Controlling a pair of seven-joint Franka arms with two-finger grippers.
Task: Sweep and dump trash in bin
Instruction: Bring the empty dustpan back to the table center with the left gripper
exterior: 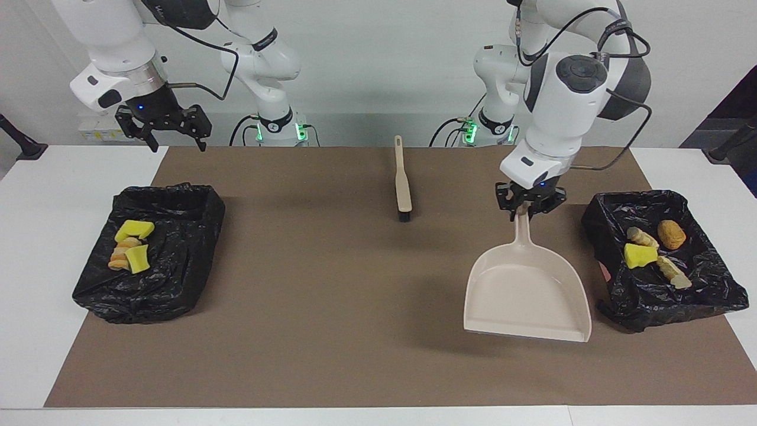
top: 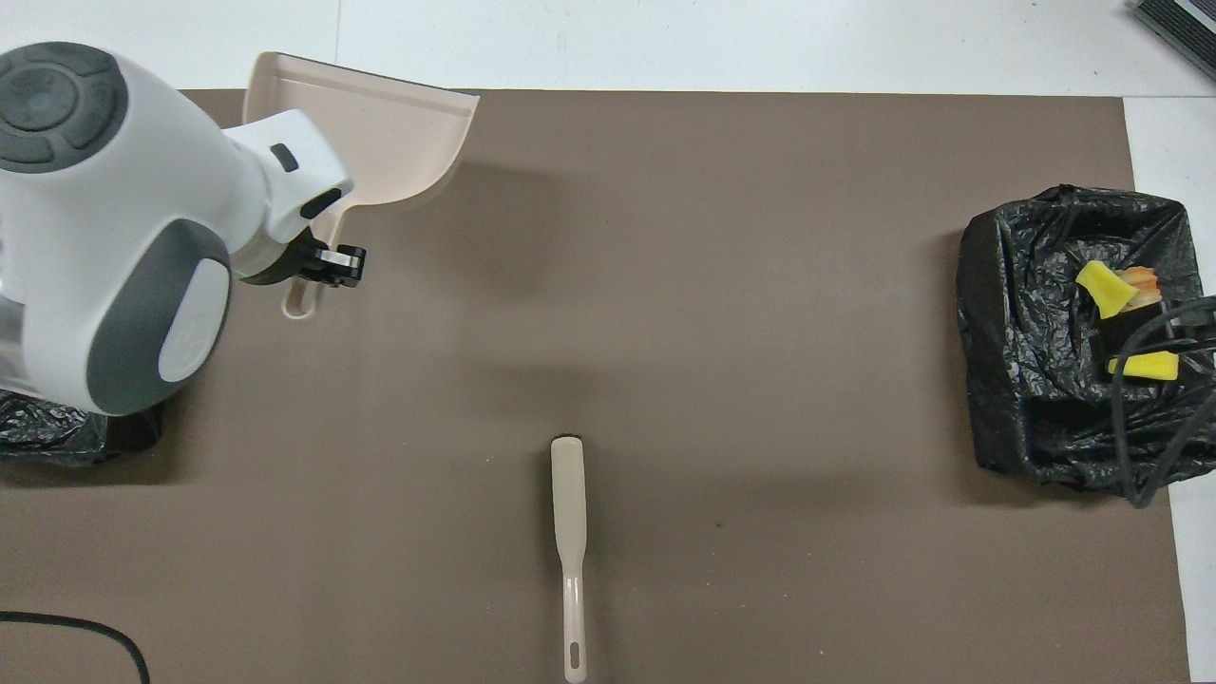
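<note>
Left claw (exterior: pixel 525 208) is clamped on dustpan (exterior: pixel 526 290) handle, pan hanging tilted over brown mat (exterior: pixel 331 307), just beside bin w/ trash (exterior: pixel 653 248) at left arm's end of desk (exterior: pixel 35 236). Right claw (exterior: pixel 171 125), raised, fingers spread wide, holds nothing; second bin (exterior: pixel 154 254) below it contains more bits. Brush (exterior: pixel 403 183) lies between claws.

White table (exterior: pixel 35 248) carries a brown mat (exterior: pixel 331 307) over most of its top. Beige brush (exterior: pixel 403 183) lies on the mat at 12 o'clock, bristles toward centre. Two black-lined bins on the mat: one (exterior: pixel 151 254) at 9 o'clock, the other (exterior: pixel 662 260) at 3 o'clock.
</note>
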